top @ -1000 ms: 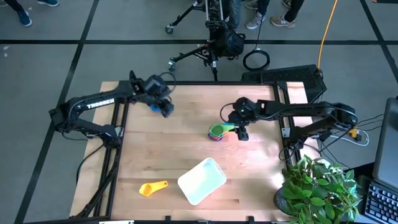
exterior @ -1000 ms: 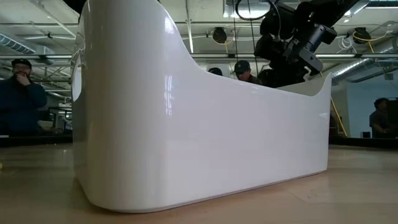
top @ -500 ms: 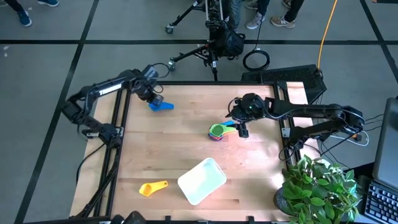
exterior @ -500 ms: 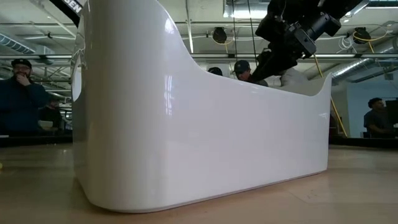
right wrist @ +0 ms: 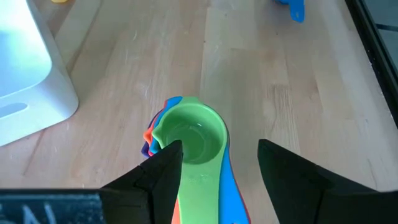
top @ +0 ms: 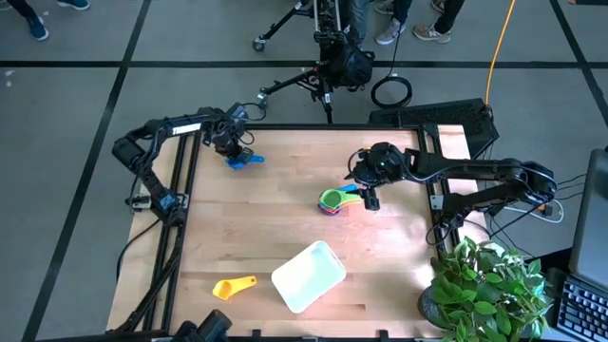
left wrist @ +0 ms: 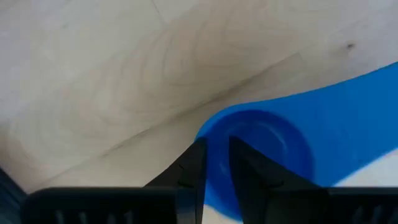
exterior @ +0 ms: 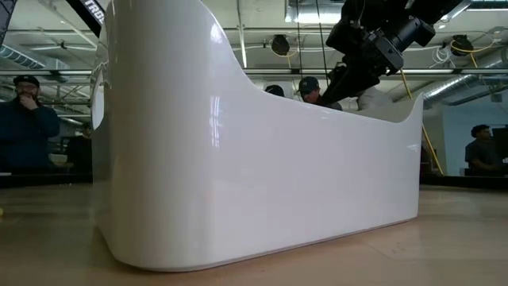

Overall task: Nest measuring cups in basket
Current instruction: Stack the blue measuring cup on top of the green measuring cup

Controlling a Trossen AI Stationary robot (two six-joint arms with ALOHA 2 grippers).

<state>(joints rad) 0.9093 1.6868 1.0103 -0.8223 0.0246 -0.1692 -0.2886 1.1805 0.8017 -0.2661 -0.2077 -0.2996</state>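
Now left fingers (left wrist: 214,171) reach blue cup (top: 244,160).

Left claw (top: 237,155) slightly open; right claw (top: 367,198) spread

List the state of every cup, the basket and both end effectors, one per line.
Blue cup: on the table's far left corner, its rim between the left end effector's fingers.
Nested cup stack: mid-table, green cup on top, outside the basket.
Yellow cup: lying alone, left of the basket.
Basket: upright, empty.
Left end effector: slightly open at the blue cup.
Right end effector: open, astride the stack's handles.
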